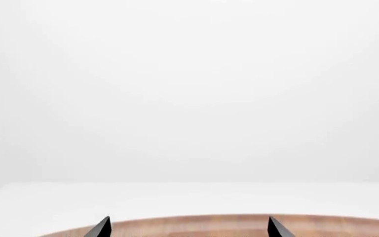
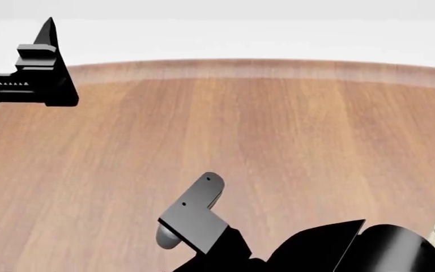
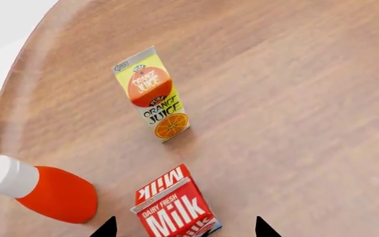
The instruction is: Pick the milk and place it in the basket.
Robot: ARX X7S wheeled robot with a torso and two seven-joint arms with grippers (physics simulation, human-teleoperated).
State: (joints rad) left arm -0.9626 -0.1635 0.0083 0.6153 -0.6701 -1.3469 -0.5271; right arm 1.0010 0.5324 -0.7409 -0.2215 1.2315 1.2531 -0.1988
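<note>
Milk point(image 3: 175, 210) upright on table point(image 3: 295, 98), between spread fingertips of your right gripper point(image 3: 184, 228), not yet clamped. Risk: your descent off-centre tips carton into red bottle point(image 3: 45, 190) just beside. Left gripper point(image 1: 188, 228) open, idle.

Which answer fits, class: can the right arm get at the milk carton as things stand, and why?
Probably yes. In the right wrist view the milk sits between the open right gripper's fingertips, nothing between them. The red bottle and orange juice carton stand apart.
</note>
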